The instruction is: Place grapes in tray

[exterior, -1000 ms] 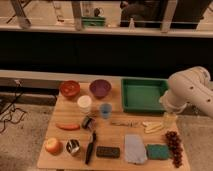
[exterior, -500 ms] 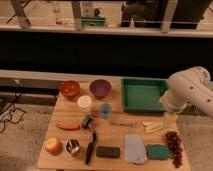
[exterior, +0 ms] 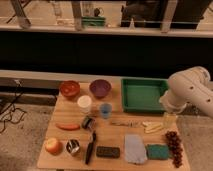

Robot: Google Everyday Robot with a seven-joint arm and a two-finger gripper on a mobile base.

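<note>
Green plastic catches the eye first: the tray sits at the back right of the wooden table with nothing in it. The grapes, a long dark red-purple bunch, lie at the front right corner of the table, well apart from the tray and just beside a small green sponge. A folded grey cloth lies to the left of the sponge.

The robot's white arm reaches in from the right, bending over the tray's right edge. Its gripper hangs below the arm, just in front of the tray's near right corner and above the table, between the tray and the grapes. Its fingers stand apart and hold nothing. A pale yellowish item lies on the table just to the gripper's left.

Further left stand an orange bowl and a purple bowl along the back, with a white cup and a blue cup in front of them. A carrot and a red-yellow apple lie near the left edge.
</note>
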